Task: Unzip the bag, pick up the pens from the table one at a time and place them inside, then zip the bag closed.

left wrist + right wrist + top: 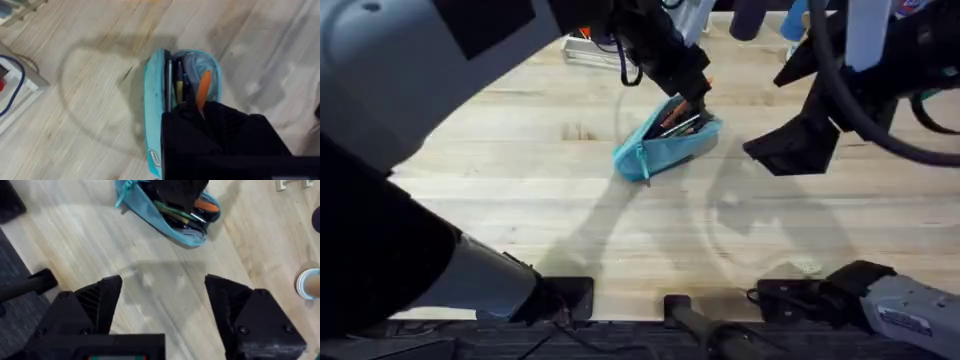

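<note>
Bright, even light; soft shadows on the table [520,180]; wrist views perhaps slightly blurred

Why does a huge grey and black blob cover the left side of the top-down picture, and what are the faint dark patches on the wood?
Overhead view: the blob is an arm close under the camera, large and blurred. The patches on the table are soft arm shadows, near the bag. Left wrist view: a rounded shadow lies beside the bag; the left gripper is dark, detail lost. Right wrist view: the right gripper is open over shadowed wood.

Unzipped bag [150,210], gaping right gripper [162,305]

Pens [192,211] inside bag [655,150] on table [520,200]
</note>
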